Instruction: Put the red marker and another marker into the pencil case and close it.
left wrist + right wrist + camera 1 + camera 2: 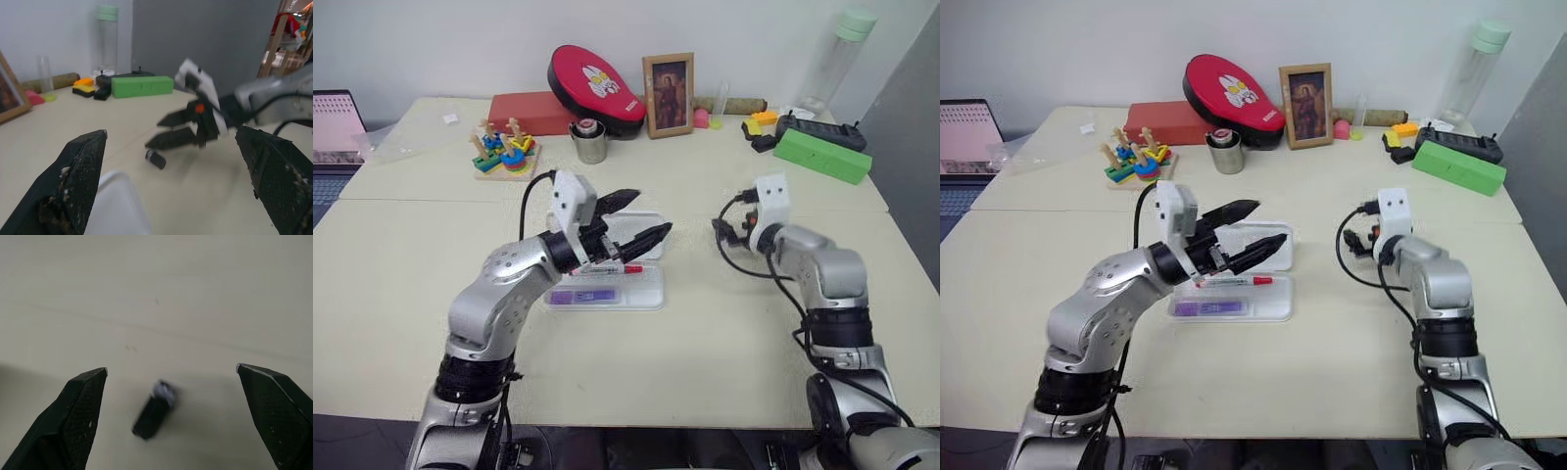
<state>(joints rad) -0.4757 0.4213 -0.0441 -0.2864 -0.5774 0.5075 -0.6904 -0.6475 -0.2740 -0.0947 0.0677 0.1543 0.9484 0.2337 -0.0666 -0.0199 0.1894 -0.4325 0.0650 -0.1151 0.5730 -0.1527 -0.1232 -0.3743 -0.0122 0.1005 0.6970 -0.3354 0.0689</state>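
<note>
The white pencil case (649,295) lies open at mid-table, its lid (646,221) folded back. Inside it lie the red marker (617,268) and, nearer me, another marker (584,296), a short purple one. My left gripper (651,213) hovers open and empty just above the case, pointing right. Off to the right my right gripper (726,227) is open and empty over the bare table. A tiny dark grey piece (154,413) lies on the table below and between its fingers; the same piece (156,159) appears in the left wrist view under the right gripper (153,132).
Along the back of the table stand a red oval case (595,88), a red box (530,111), a picture frame (668,94), a metal cup (590,142) and a stacking toy (504,152). At the back right are a green box (822,155) and a tall bottle (842,59).
</note>
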